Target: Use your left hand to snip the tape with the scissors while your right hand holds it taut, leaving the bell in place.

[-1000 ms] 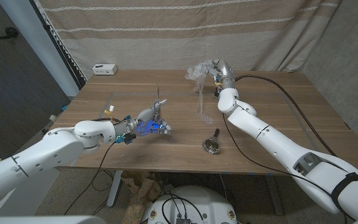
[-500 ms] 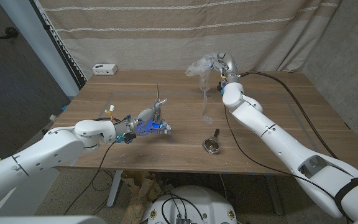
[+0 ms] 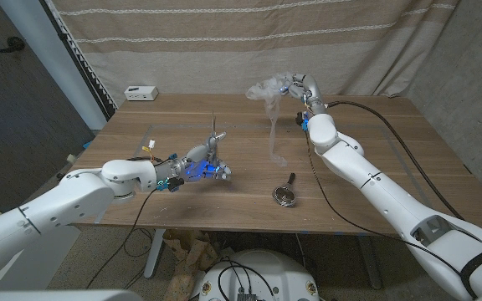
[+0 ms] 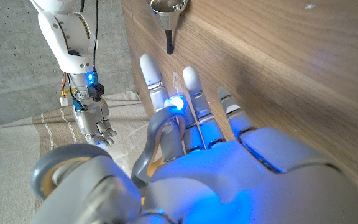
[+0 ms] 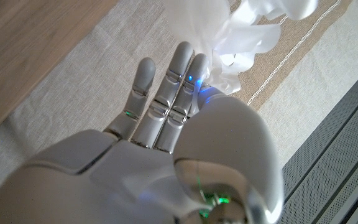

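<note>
With my right robot hand (image 3: 295,88) holding the tape (image 3: 274,134) high over the worktop's far edge, I should bring the scissors (image 3: 212,147) in my left robot hand (image 3: 197,165) squarely across it (well above the bell (image 3: 284,194)).

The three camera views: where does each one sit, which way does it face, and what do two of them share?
Head view: on the robot's head, facing down over the table; both arms, left hand gripping scissors, right hand holding tape.
Left wrist view: along the left hand's palm, toward the bell.
Right wrist view: along the right hand's palm, at crumpled tape.
Shared: head and left wrist views both show the bell.
</note>
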Controlling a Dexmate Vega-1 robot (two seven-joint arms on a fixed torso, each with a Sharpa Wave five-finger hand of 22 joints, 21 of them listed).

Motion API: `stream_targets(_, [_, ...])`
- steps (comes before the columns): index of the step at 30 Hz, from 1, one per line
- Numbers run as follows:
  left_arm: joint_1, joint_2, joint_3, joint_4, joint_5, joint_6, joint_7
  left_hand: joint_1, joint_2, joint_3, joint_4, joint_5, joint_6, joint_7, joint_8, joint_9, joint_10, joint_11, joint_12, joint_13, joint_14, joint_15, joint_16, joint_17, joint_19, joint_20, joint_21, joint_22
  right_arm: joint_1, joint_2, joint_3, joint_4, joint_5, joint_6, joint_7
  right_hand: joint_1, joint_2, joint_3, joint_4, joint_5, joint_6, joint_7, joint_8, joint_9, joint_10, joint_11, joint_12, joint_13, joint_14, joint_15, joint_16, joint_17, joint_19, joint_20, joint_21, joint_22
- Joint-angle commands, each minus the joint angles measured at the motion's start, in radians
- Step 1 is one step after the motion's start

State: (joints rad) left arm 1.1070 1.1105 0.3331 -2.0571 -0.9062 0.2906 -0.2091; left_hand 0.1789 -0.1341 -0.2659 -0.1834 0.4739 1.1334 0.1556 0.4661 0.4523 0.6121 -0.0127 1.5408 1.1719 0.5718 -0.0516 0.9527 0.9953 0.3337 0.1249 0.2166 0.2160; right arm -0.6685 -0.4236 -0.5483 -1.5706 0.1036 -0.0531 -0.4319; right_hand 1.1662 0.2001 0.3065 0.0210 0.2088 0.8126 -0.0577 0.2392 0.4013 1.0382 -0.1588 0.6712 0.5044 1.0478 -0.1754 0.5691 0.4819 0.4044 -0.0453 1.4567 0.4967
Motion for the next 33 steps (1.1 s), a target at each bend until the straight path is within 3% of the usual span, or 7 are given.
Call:
stream_targets(1, [-0.026,-0.006,0.012,0.008,0.004,0.013,-0.018,-0.018,-0.033,-0.08,0.06,0.005,-0.006,0.015,-0.005,0.002,0.033,-0.028,0.037,0.069,-0.007,-0.017,0.01,0.003,0.002,-0.003,0.002,0.003,-0.016,-0.03,0.02,0.066,0.096,0.157,0.135,-0.006,0.001,-0.005,0.009,-0.002,0.007,-0.017,-0.009,0.004,-0.018,-0.007,-0.003,0.011,-0.014,-0.056,-0.009,0.0,-0.021,-0.155,0.017,-0.003])
stream_targets(4, [-0.022,-0.003,0.01,0.004,0.003,0.014,-0.013,-0.018,-0.033,-0.08,0.06,0.005,-0.007,0.013,-0.006,0.003,0.032,-0.026,0.037,0.069,-0.008,-0.017,0.011,0.003,0.003,-0.002,0.002,0.003,-0.011,-0.026,0.022,0.113,0.11,0.232,0.167,-0.008,0.002,-0.006,0.011,-0.002,0.008,-0.018,-0.01,0.005,-0.02,-0.007,-0.004,0.011,-0.019,-0.056,-0.01,-0.001,-0.026,-0.155,0.023,-0.005])
stream_targets(7, [-0.018,0.002,0.006,-0.001,-0.002,0.017,-0.012,-0.018,-0.033,-0.081,0.061,0.005,-0.009,0.015,-0.007,0.004,0.032,-0.026,0.037,0.069,-0.007,-0.017,0.012,0.002,0.002,-0.003,0.002,0.003,-0.005,-0.018,0.023,0.167,0.101,0.322,0.177,-0.014,0.002,-0.009,0.016,-0.003,0.005,-0.038,-0.015,0.005,-0.026,-0.01,-0.005,0.017,-0.024,-0.056,-0.012,-0.002,-0.039,-0.154,0.031,-0.01])
stream_targets(11, [-0.024,0.003,0.01,0.002,-0.003,0.02,-0.024,-0.018,-0.033,-0.081,0.061,0.006,-0.007,0.014,-0.007,0.004,0.032,-0.027,0.037,0.069,-0.007,-0.016,0.013,0.001,0.003,-0.002,0.002,0.003,-0.001,-0.015,0.024,0.201,0.08,0.37,0.169,-0.028,0.0,-0.018,0.026,-0.003,0.018,-0.082,-0.016,0.005,-0.042,-0.018,-0.008,0.028,-0.039,-0.057,-0.018,-0.004,-0.066,-0.154,0.043,-0.02])
stream_targets(13, [-0.038,-0.001,0.019,0.01,0.003,0.023,-0.04,-0.018,-0.034,-0.081,0.06,0.006,-0.006,0.015,-0.007,0.005,0.031,-0.026,0.037,0.069,-0.008,-0.017,0.014,0.001,0.003,-0.002,0.002,0.003,0.003,-0.009,0.023,0.229,0.069,0.412,0.168,-0.034,-0.001,-0.022,0.029,-0.003,0.02,-0.089,-0.018,0.005,-0.048,-0.019,-0.009,0.033,-0.048,-0.057,-0.021,-0.005,-0.079,-0.153,0.047,-0.024])
stream_targets(21, [-0.087,-0.012,0.043,0.032,0.005,0.041,-0.094,-0.016,-0.036,-0.082,0.059,0.006,-0.005,0.022,-0.008,0.006,0.029,-0.024,0.037,0.069,-0.008,-0.013,0.017,0.001,0.002,-0.001,0.002,0.003,-0.007,0.016,0.019,0.292,-0.156,0.569,-0.044,-0.047,-0.002,-0.031,0.038,-0.003,0.021,-0.107,-0.021,0.005,-0.051,-0.025,-0.015,0.032,-0.053,-0.057,-0.02,-0.003,-0.099,-0.153,0.055,-0.033])
stream_targets(33, [-0.13,-0.032,0.068,0.062,-0.002,0.041,-0.17,-0.017,-0.038,-0.083,0.059,0.005,-0.004,0.025,-0.009,0.01,0.031,-0.019,0.037,0.069,-0.005,-0.009,0.019,-0.004,0.002,0.004,0.002,0.003,-0.001,0.02,-0.003,0.339,-0.382,0.643,-0.224,-0.058,-0.003,-0.039,0.045,0.0,0.023,-0.12,-0.022,0.007,-0.056,-0.031,-0.021,0.033,-0.052,-0.058,-0.018,-0.003,-0.117,-0.152,0.06,-0.043])
